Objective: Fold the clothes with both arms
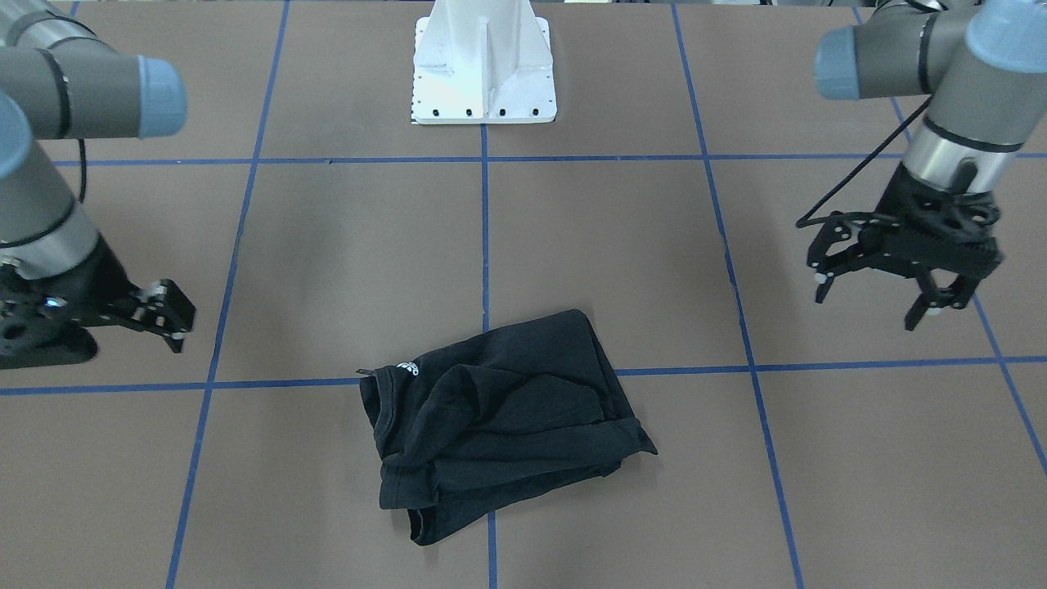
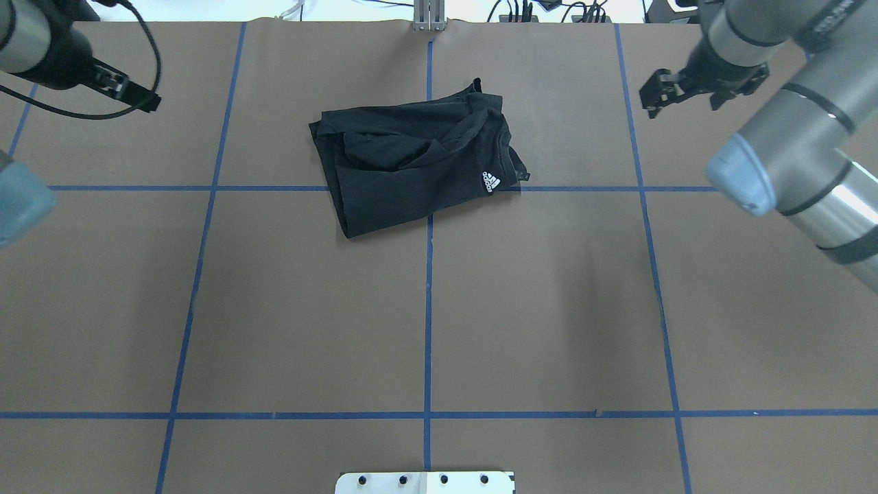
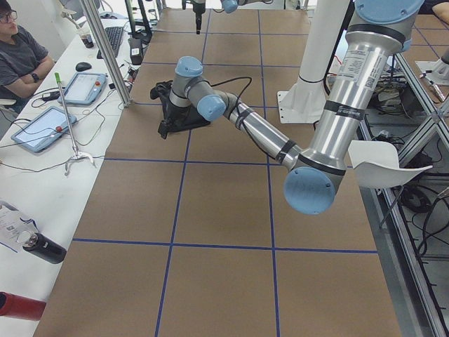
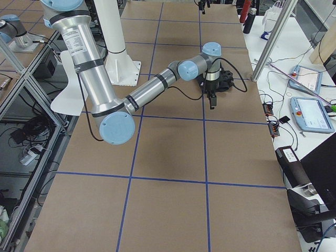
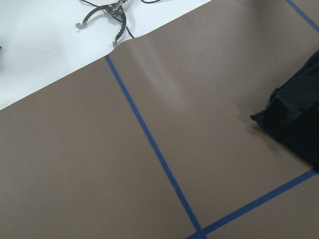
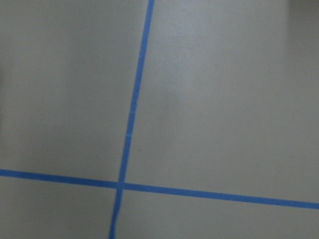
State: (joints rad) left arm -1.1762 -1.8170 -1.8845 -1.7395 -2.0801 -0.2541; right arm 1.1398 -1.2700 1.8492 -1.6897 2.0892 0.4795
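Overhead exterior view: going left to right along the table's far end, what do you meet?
In order: left gripper → T-shirt → right gripper.

The black T-shirt (image 2: pixel 411 158) carries a small white adidas logo (image 2: pixel 490 182) (three slanted bars over the wordmark). The label (image 3: pixel 362 67) on the left arm (image 3: pixel 344 119) is too small to read.
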